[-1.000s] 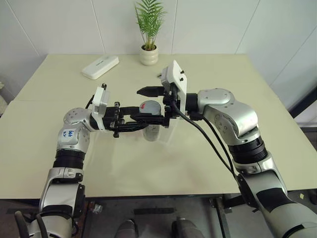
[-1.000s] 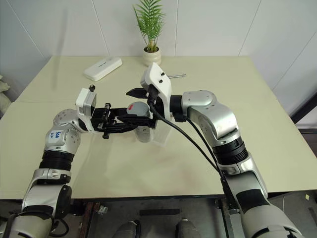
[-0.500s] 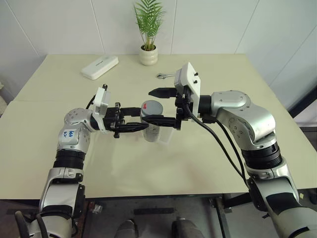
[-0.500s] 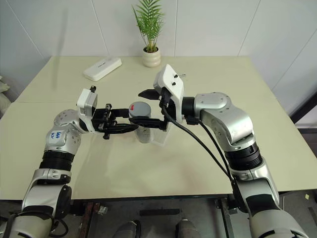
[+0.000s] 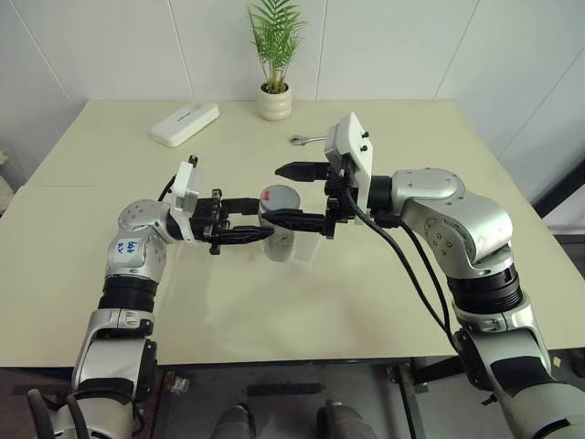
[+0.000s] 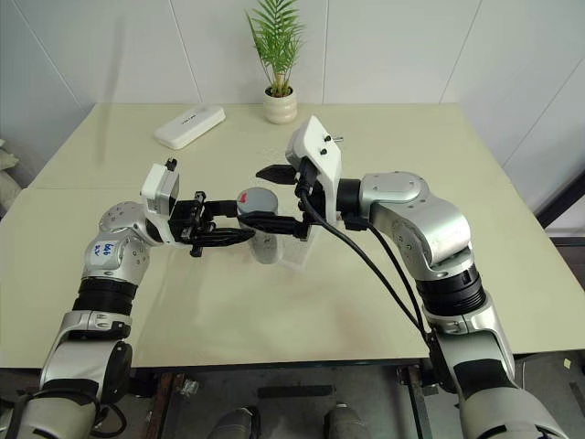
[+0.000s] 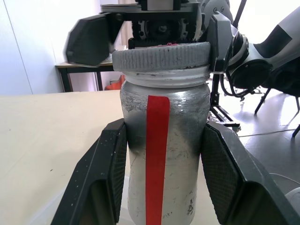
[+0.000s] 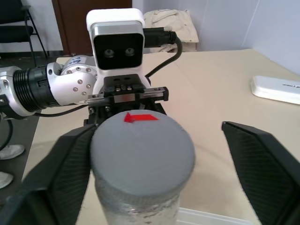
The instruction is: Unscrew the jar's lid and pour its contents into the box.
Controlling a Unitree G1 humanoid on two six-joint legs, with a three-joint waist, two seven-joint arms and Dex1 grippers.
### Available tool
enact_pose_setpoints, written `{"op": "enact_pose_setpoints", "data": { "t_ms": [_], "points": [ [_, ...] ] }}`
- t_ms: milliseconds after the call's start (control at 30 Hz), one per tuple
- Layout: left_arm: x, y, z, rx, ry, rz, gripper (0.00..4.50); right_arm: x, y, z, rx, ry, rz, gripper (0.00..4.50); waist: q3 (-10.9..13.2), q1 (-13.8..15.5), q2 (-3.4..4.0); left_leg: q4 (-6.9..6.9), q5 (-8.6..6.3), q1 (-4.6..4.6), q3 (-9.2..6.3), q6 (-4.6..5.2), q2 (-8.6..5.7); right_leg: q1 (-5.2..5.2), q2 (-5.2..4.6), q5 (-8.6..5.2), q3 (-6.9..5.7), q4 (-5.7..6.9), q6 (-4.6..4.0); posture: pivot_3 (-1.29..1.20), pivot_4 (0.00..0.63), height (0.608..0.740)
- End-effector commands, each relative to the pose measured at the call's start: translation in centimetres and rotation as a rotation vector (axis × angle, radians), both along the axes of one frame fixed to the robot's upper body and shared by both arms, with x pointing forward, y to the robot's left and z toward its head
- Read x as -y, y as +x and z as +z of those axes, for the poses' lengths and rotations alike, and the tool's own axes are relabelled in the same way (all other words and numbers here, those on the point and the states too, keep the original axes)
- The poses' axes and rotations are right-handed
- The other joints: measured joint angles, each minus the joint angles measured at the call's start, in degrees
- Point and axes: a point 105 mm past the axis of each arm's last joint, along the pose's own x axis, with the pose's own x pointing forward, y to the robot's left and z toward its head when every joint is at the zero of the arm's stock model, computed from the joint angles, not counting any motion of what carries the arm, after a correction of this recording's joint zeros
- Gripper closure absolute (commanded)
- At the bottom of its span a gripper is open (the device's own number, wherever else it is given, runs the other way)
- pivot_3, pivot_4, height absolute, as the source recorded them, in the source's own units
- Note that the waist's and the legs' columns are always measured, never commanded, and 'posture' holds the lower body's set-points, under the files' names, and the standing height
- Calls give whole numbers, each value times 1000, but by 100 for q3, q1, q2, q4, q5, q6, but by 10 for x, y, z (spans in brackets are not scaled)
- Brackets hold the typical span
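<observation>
The jar (image 7: 164, 154), silvery with a red stripe, stands upright over the clear box (image 5: 307, 249), and my left gripper (image 5: 260, 220) is shut on its body from the left. The grey lid (image 8: 143, 145) with a red mark sits on the jar. From the right, my right gripper (image 5: 274, 194) straddles the lid with its jaws open. One of its fingers (image 8: 70, 168) lies against the lid's side and the other finger (image 8: 262, 164) stands well apart. The contents are hidden inside the jar.
A flat white case (image 5: 185, 123) lies at the back left of the table. A white plant pot (image 5: 274, 101) stands at the back middle, with a small metal tool (image 5: 306, 140) lying in front of it. The table's front edge (image 5: 292, 355) runs below both arms.
My right gripper and wrist have drawn back a little to the right, still straddling the lid. The left gripper and the jar have stayed still.
</observation>
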Motion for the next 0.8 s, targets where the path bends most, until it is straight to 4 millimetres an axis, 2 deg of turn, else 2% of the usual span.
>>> {"op": "enact_pose_setpoints", "data": {
  "t_ms": [33,67,100,333,533,667,800],
  "points": [
    [-1,-3,10,56,2,-7,2530,1,-8,14,54,28,16,1607,0,0,0,0,0,0,0,0,0,0,0,0,0,0,0,0,150,740],
    [-1,-3,10,55,2,-7,2530,1,-8,14,52,29,12,1919,0,1,0,0,0,0,-1,0,0,0,0,0,0,-1,0,0,150,740],
    [-1,-3,10,55,1,-6,2530,1,-9,14,54,30,14,1991,0,0,0,0,0,0,0,0,0,0,0,0,0,-1,0,0,150,740],
    [-1,-2,10,55,3,-3,2530,1,-10,17,62,36,17,1990,0,0,0,0,0,0,0,0,0,0,0,0,0,0,0,0,150,740],
    [-1,-3,6,44,13,-10,2530,9,0,32,107,73,-51,1990,0,1,0,0,0,0,0,0,0,0,0,0,0,1,0,0,150,740],
    [-9,-4,2,33,32,18,2530,33,18,43,144,95,-192,1990,0,12,0,1,0,0,0,0,0,0,0,0,0,1,0,0,150,740],
    [-26,1,5,43,46,96,2530,59,33,43,155,106,-345,1990,0,5,0,-3,0,0,2,0,0,-1,0,0,1,-4,0,0,150,740]
  ]
}}
